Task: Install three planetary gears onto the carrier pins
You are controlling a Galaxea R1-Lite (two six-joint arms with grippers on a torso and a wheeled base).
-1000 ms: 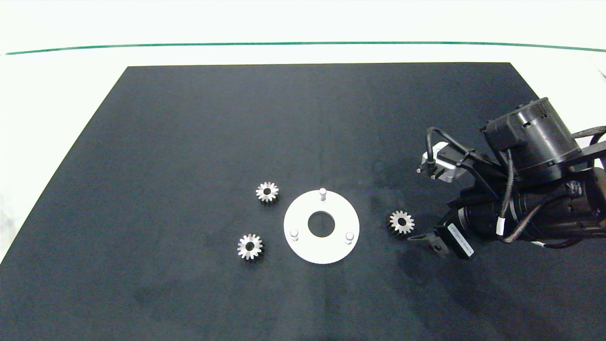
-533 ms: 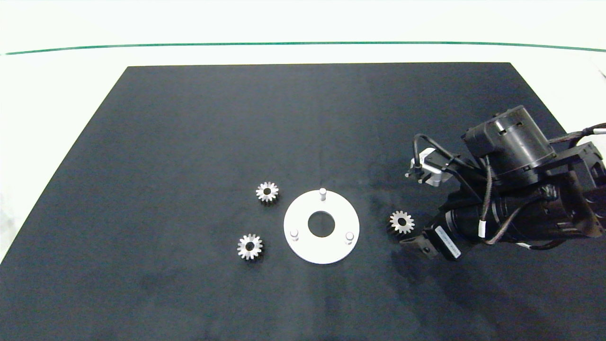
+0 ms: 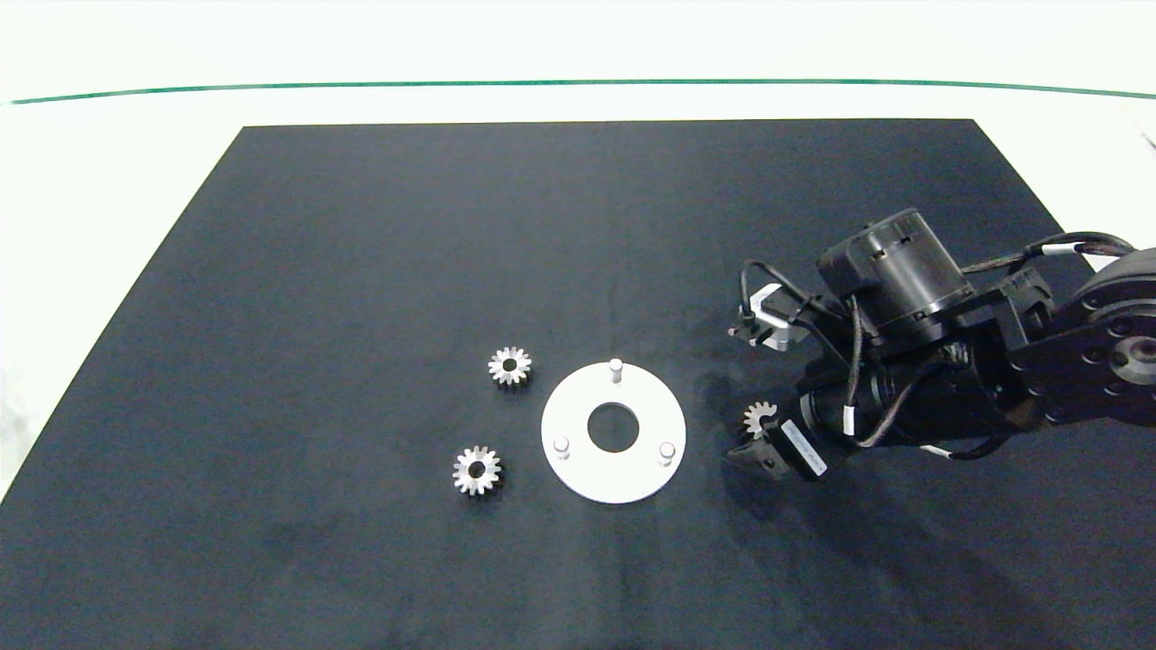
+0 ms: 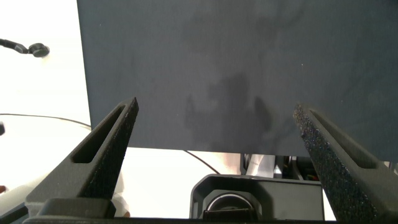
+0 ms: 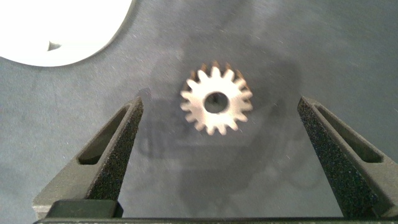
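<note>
While all three carrier pins stand bare on the white disc, the nearest planetary gear lies flat on the black mat just right of the disc, framed between the right gripper's spread fingers. Reaching for the first gear looks underway; next comes lowering and closing squarely. Two more gears wait left of the disc. The left gripper, fingers apart, hangs idle off the mat's edge.

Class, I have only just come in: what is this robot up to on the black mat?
The right gripper is over the gear lying to the right of the white disc, its fingers open on either side and not touching it. The two other gears lie flat on the mat left of the disc. All three carrier pins are bare. The left gripper is open over empty mat, away from the parts.
</note>
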